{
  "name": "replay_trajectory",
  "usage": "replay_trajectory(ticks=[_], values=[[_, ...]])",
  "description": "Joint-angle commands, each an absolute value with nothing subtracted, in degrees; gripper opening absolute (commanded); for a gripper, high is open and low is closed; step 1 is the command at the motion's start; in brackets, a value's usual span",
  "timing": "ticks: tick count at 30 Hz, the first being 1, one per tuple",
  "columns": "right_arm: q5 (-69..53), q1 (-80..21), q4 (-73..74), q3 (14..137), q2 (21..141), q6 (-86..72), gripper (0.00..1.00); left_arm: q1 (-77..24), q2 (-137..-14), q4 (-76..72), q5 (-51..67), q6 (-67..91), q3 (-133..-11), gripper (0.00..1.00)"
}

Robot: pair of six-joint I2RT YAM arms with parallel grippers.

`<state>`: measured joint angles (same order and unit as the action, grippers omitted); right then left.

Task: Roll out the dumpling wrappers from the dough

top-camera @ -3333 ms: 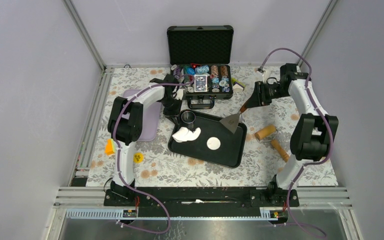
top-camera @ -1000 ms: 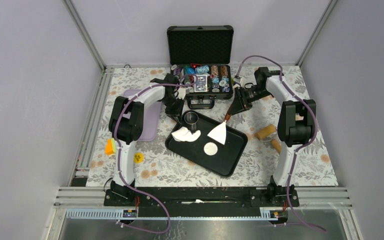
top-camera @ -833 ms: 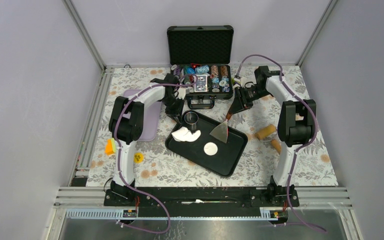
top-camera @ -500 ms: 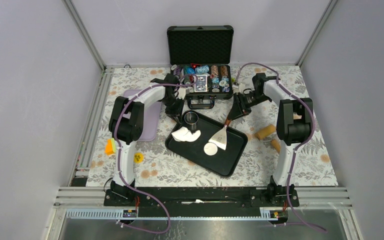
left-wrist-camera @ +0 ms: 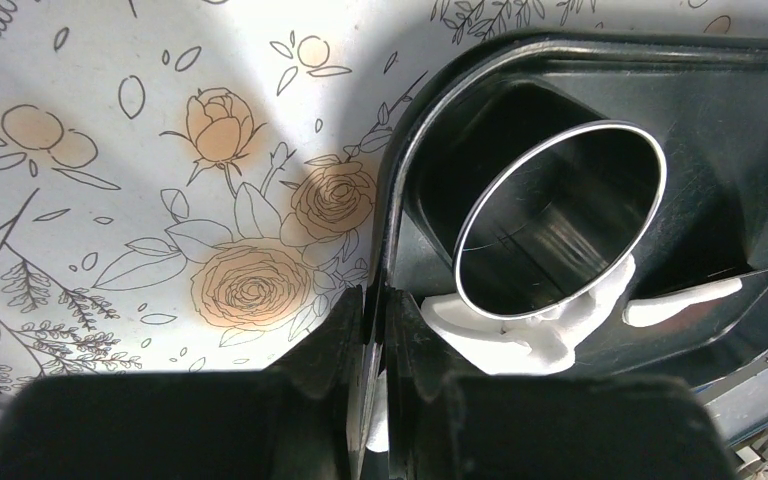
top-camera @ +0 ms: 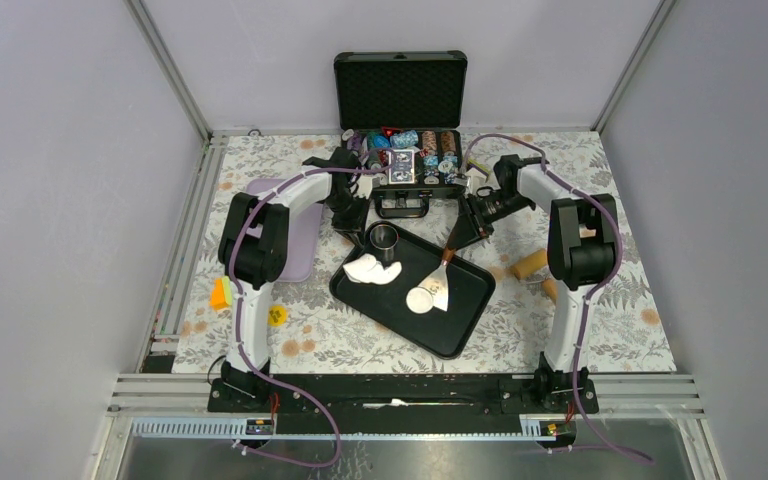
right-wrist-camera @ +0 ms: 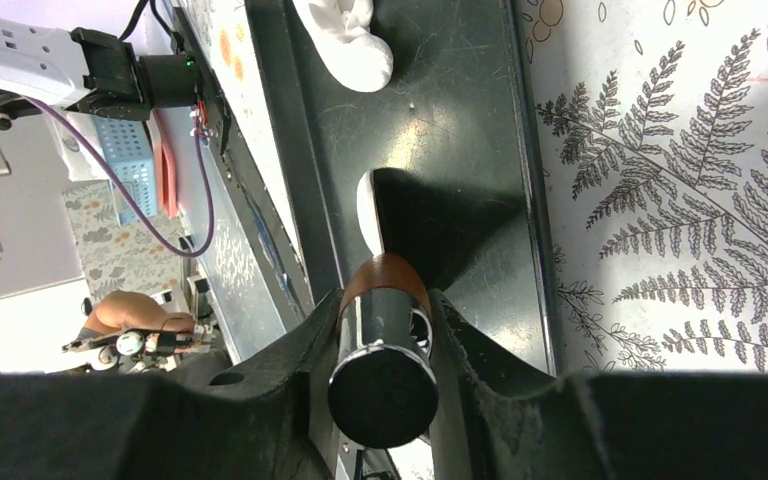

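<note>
Dough (top-camera: 373, 268) seen from above: one crumpled white scrap in the far-left part of one black tray (top-camera: 460, 320), just beside one steel ring cutter (top-camera: 381, 237), near the left gripper (top-camera: 352, 218), well apart from the right gripper (top-camera: 463, 232). One round dumpling wrapper (top-camera: 418, 301) mid-tray, right edge meeting the blade of one spatula (top-camera: 440, 292). Left wrist view: jaws almost closed, pinching the tray rim (left-wrist-camera: 392, 230); dough (left-wrist-camera: 520, 330) just past the fingertips, partly hidden behind the ring cutter (left-wrist-camera: 560, 220). Right wrist view: jaws partway apart, clamped on the spatula handle (right-wrist-camera: 385, 300); dumpling wrapper (right-wrist-camera: 364, 205) peeking out left of the blade, dough (right-wrist-camera: 345, 45) farther ahead.
</note>
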<state>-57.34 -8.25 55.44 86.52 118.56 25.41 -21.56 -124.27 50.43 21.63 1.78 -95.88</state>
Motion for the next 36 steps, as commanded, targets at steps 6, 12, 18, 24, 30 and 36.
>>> replay_trajectory(ticks=[6, 12, 18, 24, 30, 36], values=[[-67.33, -6.52, 65.48, 93.89, 122.87, 29.06, 0.0, -22.23, -125.24, 46.58, 20.21, 3.33, -94.48, 0.0], [-68.53, -6.36, 68.69, 94.26, 123.01, 31.73, 0.0, -22.49, -125.22, 46.61, 20.25, 3.25, -94.55, 0.0], [-70.61, -6.33, 72.79, 95.5, 122.7, 34.73, 0.0, -22.63, -125.31, 46.6, 20.02, 3.25, -94.57, 0.0], [-71.36, -6.33, 74.37, 97.46, 121.75, 34.94, 0.0, -22.76, -125.23, 46.6, 19.97, 3.17, -94.57, 0.0], [-71.17, -6.37, 71.94, 100.25, 118.93, 29.61, 0.0, -22.36, -123.93, 47.06, 21.54, 2.99, -95.34, 0.36], [-68.02, -6.89, 58.51, 100.0, 112.82, 12.77, 0.0, -20.22, -118.3, 46.86, 26.29, 2.15, -94.12, 0.9]])
